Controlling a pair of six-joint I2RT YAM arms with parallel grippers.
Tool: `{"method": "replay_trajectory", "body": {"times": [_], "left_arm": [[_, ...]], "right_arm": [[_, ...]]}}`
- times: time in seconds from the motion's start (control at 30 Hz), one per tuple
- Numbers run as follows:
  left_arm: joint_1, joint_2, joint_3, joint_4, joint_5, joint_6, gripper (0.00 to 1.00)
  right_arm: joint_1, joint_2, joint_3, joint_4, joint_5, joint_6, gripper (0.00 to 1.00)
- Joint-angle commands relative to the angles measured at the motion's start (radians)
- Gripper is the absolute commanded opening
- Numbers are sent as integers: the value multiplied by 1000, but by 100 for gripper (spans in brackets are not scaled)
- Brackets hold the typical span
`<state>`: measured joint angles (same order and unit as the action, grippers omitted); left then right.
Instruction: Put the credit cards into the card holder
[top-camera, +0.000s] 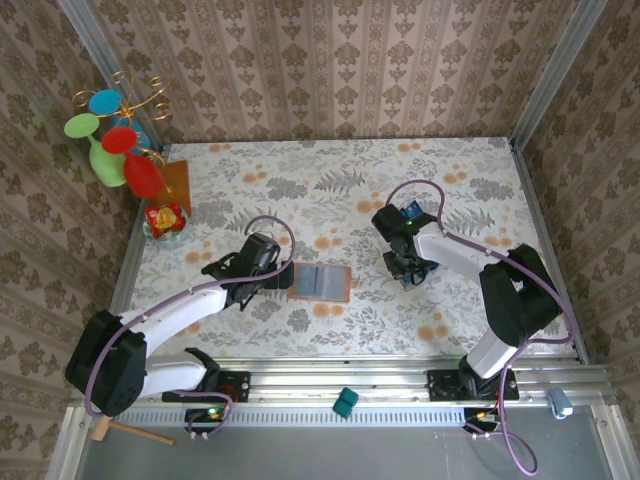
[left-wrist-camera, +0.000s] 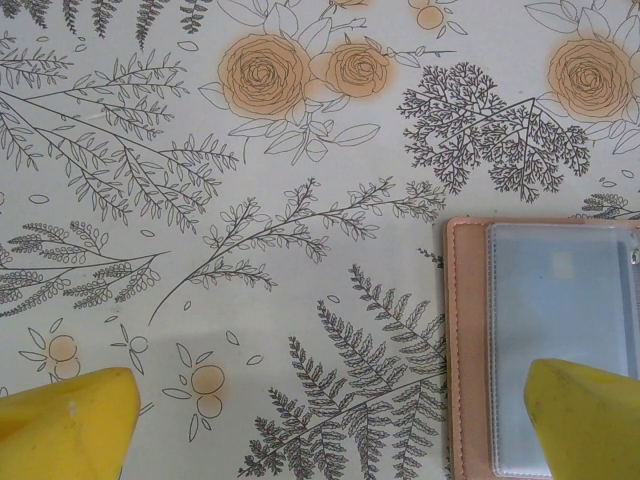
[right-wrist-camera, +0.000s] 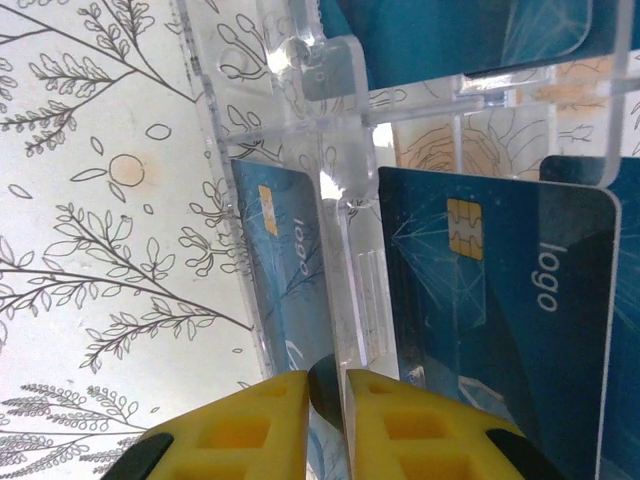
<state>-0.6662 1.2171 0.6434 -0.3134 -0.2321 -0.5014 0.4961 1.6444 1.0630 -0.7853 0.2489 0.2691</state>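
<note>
The card holder (top-camera: 320, 282) lies open and flat mid-table, pinkish-brown rim (left-wrist-camera: 468, 340) around grey-blue lining. My left gripper (top-camera: 272, 278) hovers at its left edge, open (left-wrist-camera: 330, 425), one yellow finger (left-wrist-camera: 70, 425) over bare cloth and the other over the lining. Blue credit cards (right-wrist-camera: 500, 320) stand in a clear plastic tray (right-wrist-camera: 345, 200) at the right. My right gripper (top-camera: 410, 266) reaches down into that tray. Its yellow fingertips (right-wrist-camera: 327, 395) straddle the dark edge of one credit card (right-wrist-camera: 285, 270) beside a clear divider.
A wire stand with coloured discs (top-camera: 115, 140), an amber square (top-camera: 175, 180) and a small dish of sweets (top-camera: 163, 220) sit at the far left. A green block (top-camera: 345, 402) rests on the front rail. Patterned walls close three sides.
</note>
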Motion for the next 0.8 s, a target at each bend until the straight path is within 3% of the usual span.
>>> {"method": "replay_trajectory", "body": {"times": [0.0,0.4,0.77], "left_arm": [[-1,2,21,2,7,-2,100],[-7,5,20,2,4,-5,100],[-12,5,19,3,1,-8,100]], "right_arm": [[1,-19,18,-12,-33,-13,20],[1,-23,32,-14,-40,-13,24],[1,-31,29,-16,-44,-13,19]]}}
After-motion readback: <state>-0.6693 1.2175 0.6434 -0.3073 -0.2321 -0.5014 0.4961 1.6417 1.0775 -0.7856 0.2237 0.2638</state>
